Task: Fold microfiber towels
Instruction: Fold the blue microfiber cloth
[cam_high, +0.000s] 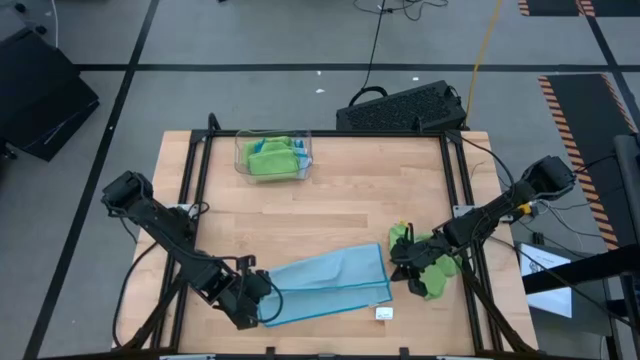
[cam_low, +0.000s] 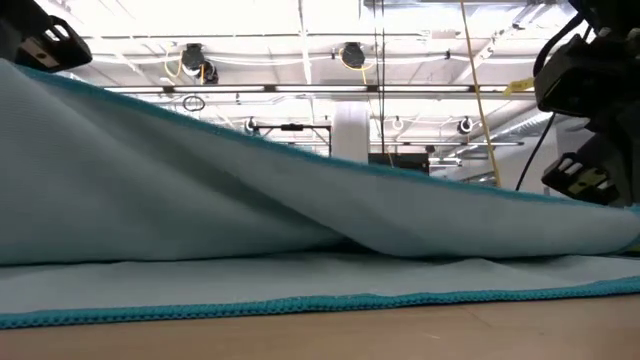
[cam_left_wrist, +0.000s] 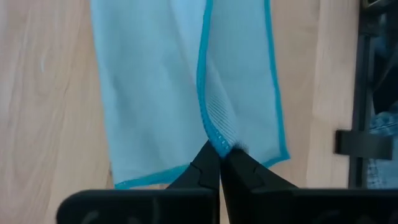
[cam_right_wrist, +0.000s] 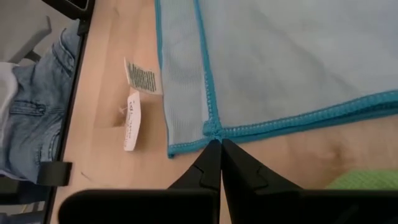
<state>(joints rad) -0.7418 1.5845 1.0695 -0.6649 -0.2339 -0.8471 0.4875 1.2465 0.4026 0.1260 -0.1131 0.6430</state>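
Left gripper (cam_left_wrist: 220, 163) pinching blue towel (cam_left_wrist: 186, 81) edge, paper tag (cam_right_wrist: 132, 112) in right wrist view

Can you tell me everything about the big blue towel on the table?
The light blue towel is thin, soft cloth with a darker teal stitched edge and a small white tag. It lies near the table's front edge, partly folded over itself. The left gripper and right gripper, both shut, each pinch an edge, lifting one layer off the wood.
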